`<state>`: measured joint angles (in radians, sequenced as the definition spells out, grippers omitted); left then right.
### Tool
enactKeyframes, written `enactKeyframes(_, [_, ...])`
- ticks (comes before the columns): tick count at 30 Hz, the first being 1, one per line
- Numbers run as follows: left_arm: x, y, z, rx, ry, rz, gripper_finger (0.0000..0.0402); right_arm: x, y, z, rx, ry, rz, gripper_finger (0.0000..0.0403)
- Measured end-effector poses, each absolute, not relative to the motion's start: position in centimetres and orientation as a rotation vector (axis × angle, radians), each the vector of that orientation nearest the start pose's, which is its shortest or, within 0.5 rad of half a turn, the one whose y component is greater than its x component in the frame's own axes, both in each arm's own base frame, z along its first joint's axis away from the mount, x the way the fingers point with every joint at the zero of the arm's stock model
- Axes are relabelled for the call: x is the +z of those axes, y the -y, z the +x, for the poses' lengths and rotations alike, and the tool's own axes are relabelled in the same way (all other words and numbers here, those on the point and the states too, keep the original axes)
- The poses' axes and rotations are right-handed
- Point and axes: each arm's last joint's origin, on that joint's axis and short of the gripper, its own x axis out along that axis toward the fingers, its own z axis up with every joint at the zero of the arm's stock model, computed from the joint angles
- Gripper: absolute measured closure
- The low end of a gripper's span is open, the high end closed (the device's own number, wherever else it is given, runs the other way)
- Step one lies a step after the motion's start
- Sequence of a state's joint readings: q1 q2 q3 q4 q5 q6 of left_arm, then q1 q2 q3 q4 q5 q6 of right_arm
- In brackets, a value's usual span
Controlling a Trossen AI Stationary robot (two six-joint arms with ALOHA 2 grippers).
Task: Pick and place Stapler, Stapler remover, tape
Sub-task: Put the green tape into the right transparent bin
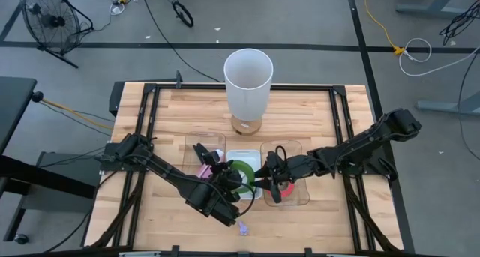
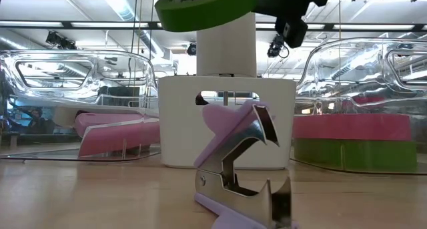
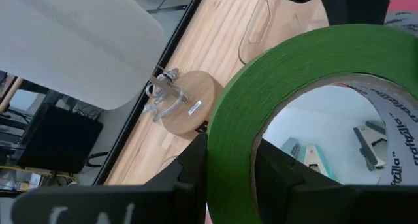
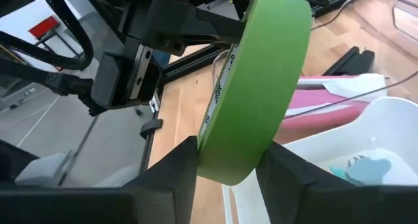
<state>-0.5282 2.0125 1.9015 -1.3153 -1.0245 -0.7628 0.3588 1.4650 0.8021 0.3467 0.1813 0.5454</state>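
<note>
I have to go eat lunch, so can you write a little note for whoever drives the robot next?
Left gripper: shut on the green tape ring, held up over the white bin.
Right gripper: now closing on that same ring, so this looks like a hand-over.
Done: red tape ring lies on a second green ring in the right clear tray; pink stapler is in the left clear tray.
Left: the raised ring, and the purple staple remover on the bare table.
</note>
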Motion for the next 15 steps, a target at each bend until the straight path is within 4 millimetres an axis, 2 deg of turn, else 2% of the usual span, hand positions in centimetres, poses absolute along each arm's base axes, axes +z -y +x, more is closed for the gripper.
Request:
enactKeyframes(5, [29.27,17.72,35.35,0.731,-0.768,0.32,0.0313,23.17,-10.49,29.5,0.077,-0.353,0.455,0.0314])
enactKeyframes(11, [29.23,17.68,35.29,0.733,-0.774,0.325,0.0313,23.11,-10.46,29.48,0.079,-0.362,0.433,0.0315])
enactKeyframes(15, [29.24,17.64,35.22,0.735,-0.781,0.316,0.0258,23.01,-10.37,29.3,0.073,-0.384,0.394,0.0315])
